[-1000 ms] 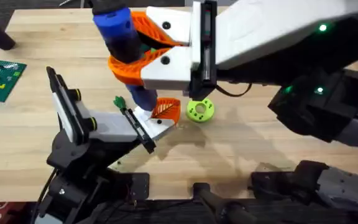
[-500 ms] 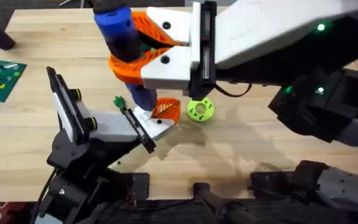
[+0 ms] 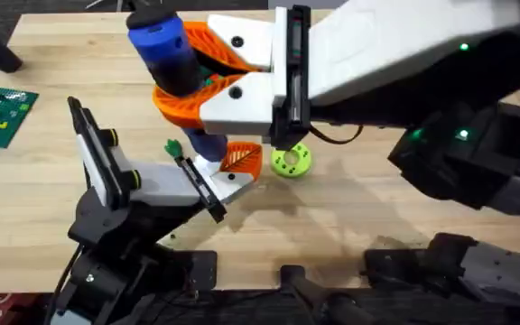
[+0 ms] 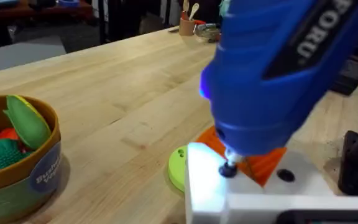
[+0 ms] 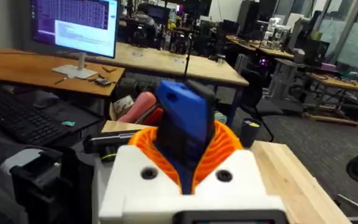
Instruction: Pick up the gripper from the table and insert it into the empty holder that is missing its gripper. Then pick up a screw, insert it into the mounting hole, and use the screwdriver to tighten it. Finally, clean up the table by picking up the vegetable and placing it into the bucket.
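My right gripper reaches across the table, its big orange jaws shut on the blue screwdriver, which stands nearly upright. In the left wrist view the screwdriver has its tip down on a dark screw in the white holder. The small orange gripper sits at the end of the holder, which lies at the end of my left arm, where my left gripper is. A small green vegetable lies on the wood just beside the holder.
A green disc lies right of the orange gripper. The brown bucket holds green and orange vegetables. A green toy-brick baseplate sits at the table's left edge. My right arm covers the upper right of the table.
The right gripper and the screwdriver's handle have shifted slightly left and nearer. The left arm, holder and orange gripper stay put.
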### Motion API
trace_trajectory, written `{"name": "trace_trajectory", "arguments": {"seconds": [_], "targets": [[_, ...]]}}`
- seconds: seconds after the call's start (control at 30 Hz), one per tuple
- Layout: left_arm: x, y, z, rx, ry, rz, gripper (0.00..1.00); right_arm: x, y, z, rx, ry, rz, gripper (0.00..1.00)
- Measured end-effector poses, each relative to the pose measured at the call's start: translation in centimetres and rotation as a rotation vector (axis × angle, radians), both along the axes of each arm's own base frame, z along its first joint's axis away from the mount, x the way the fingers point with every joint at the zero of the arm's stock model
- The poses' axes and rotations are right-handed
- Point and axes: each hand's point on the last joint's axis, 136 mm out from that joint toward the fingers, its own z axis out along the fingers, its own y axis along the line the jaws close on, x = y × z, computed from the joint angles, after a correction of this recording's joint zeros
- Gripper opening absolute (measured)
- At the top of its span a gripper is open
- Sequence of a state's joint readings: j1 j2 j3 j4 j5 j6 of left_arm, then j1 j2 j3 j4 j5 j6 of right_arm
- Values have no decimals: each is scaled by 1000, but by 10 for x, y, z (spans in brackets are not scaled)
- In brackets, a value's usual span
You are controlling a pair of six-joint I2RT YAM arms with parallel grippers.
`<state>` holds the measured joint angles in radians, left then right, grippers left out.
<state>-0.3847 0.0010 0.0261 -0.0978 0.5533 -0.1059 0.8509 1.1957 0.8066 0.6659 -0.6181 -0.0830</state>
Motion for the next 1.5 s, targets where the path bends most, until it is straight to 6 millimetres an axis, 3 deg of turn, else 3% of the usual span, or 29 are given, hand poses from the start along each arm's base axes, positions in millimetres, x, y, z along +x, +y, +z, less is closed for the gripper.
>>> {"name": "trace_trajectory", "arguments": {"seconds": [1.07, 1.5], "targets": [[0, 0, -3, 3, 16, -1, 9, 2, 2, -7, -47, 29, -2, 71], [0, 0, -2, 2, 10, -1, 9, -2, 1, 2, 1, -10, 12, 71]]}}
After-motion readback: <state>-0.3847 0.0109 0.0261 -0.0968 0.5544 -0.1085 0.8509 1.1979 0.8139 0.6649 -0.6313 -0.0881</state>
